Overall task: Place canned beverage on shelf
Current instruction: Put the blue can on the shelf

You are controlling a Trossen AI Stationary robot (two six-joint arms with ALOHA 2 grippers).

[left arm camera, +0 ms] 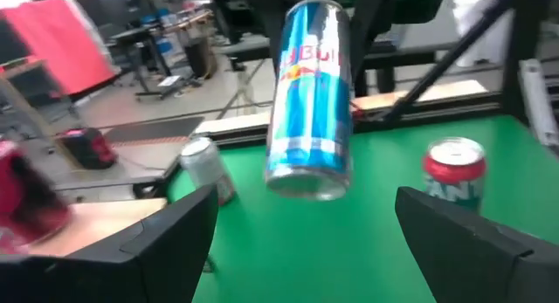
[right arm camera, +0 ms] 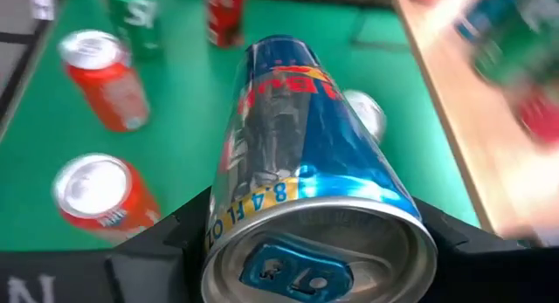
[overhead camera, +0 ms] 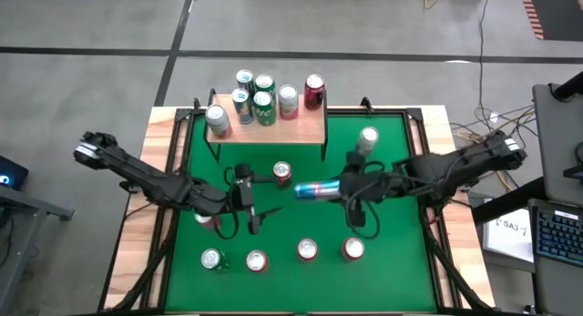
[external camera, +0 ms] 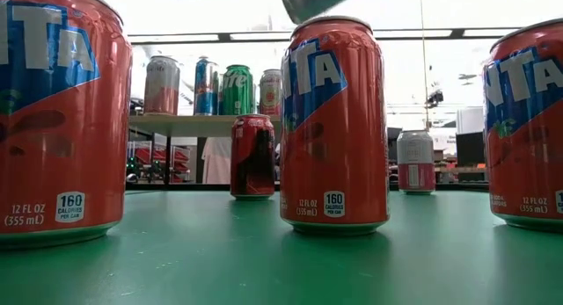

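Above the middle of the green surface (overhead camera: 383, 152), the right gripper (right arm camera: 288, 224) held a slim blue can (overhead camera: 317, 189) on its side, fingers pinching its end. The left gripper (left arm camera: 301, 224) faced it with fingers spread and empty, the can hanging just beyond and between them. A handover or swing toward the shelf (overhead camera: 305, 129) looked risky: the shelf was crowded, so the long can could knock its neighbours, and a grip at one end might let it tilt or slip onto the cans below.
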